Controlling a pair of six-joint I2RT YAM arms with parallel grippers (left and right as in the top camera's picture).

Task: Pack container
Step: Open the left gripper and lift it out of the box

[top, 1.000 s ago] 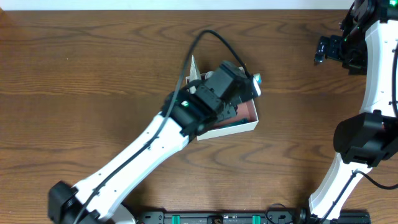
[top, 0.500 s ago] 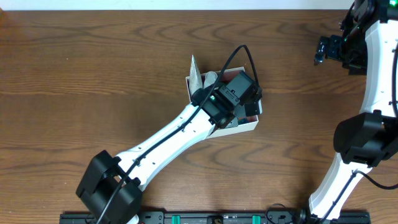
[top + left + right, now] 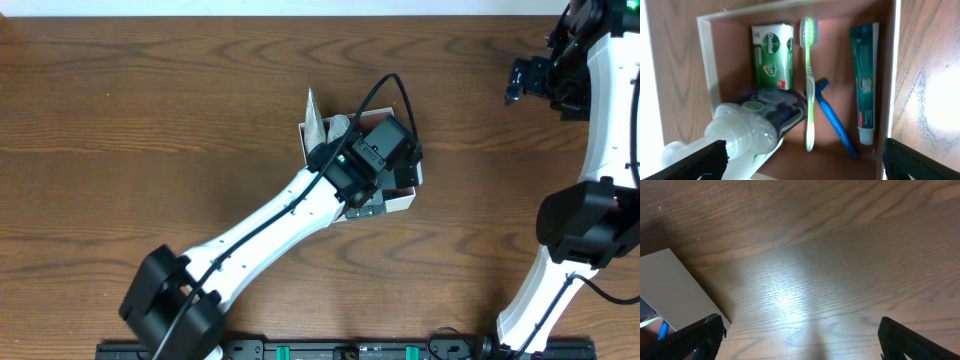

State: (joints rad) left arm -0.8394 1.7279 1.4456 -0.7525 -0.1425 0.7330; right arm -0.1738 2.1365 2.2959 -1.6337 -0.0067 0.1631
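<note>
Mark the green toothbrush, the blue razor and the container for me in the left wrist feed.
green toothbrush (image 3: pixel 810 100), left wrist view, middle of its handle.
blue razor (image 3: pixel 834 121), left wrist view, on its handle.
container (image 3: pixel 836 55), left wrist view, bare reddish-brown floor beside the brush.

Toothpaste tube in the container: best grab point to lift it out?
Probably mid-body of the toothpaste tube, from straight above, closing across its narrow width. It lies flat along the container wall, with the razor apart from it there; wall-side gap looks tight.

Dark wood-grain table; glare patch on it in rt wrist view; pale strip along far edge.
</note>
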